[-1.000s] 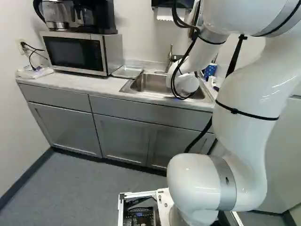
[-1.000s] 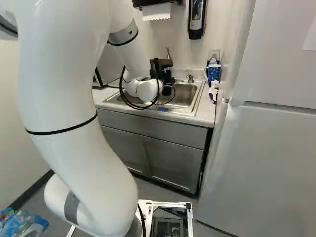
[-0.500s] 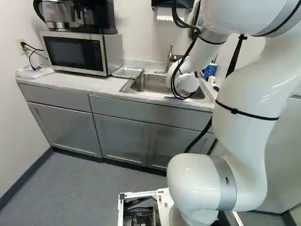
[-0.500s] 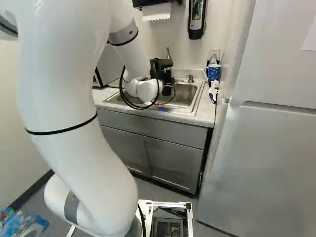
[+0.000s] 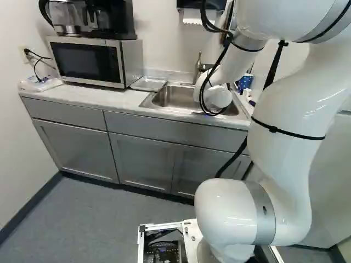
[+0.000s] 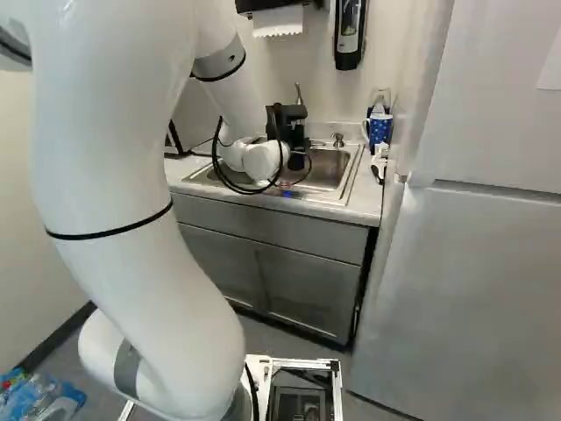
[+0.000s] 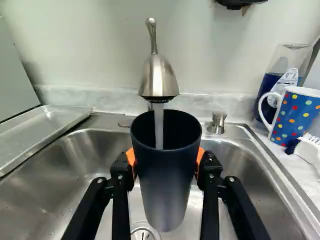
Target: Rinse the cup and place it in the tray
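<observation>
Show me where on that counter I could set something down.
A bare counter strip runs before the microwave and tray, up to the sink. The sink's other side is crowded: dotted mug, brush, clear container. Over the sink, the gripper holds the cup under running water.

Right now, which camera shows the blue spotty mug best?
The wrist view: the spotty mug looks biggest there, with its coloured dots and handle clear. The right base view shows it small, with its handle. The left base view shows only a small blue bit of it, beside my arm.
</observation>
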You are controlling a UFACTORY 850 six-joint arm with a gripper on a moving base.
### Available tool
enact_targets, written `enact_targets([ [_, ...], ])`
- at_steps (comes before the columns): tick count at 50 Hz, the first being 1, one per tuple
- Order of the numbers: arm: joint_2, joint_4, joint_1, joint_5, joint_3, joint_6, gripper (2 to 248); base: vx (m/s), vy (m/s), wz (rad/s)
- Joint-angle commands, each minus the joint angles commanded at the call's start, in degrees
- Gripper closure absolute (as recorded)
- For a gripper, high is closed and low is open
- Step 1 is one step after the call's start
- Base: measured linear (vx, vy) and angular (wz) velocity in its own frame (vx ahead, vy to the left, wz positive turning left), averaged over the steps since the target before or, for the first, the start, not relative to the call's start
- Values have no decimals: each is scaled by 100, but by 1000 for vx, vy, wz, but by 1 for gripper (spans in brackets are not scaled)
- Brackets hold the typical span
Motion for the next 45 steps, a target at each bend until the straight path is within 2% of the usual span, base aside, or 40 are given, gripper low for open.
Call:
enact_targets([
  [45,0,0,0,0,0,0,124,0,0,0],
])
